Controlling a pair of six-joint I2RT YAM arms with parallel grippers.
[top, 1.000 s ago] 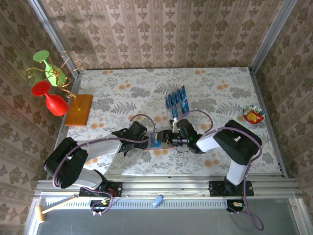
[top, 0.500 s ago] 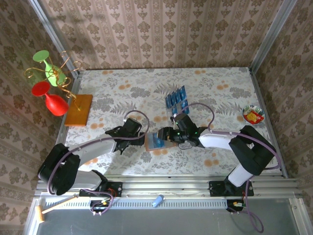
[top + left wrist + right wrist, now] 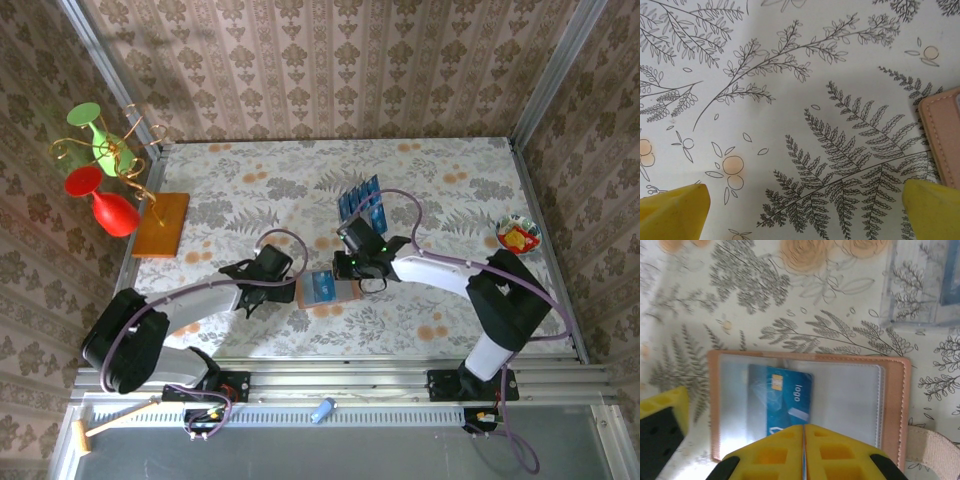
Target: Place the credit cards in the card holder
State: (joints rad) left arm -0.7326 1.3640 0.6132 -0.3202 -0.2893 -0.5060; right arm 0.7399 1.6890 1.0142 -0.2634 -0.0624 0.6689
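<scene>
Cards [image 3: 362, 203] beyond the card holder [image 3: 892, 405] look thin and slick, so pinch an edge (right gripper [image 3: 804, 440] closed empty, left gripper [image 3: 805, 207] wide).

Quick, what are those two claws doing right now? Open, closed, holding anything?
Left gripper: open, holding nothing.
Right gripper: shut, nothing between its fingers, over the card holder with a credit card in it.
</scene>
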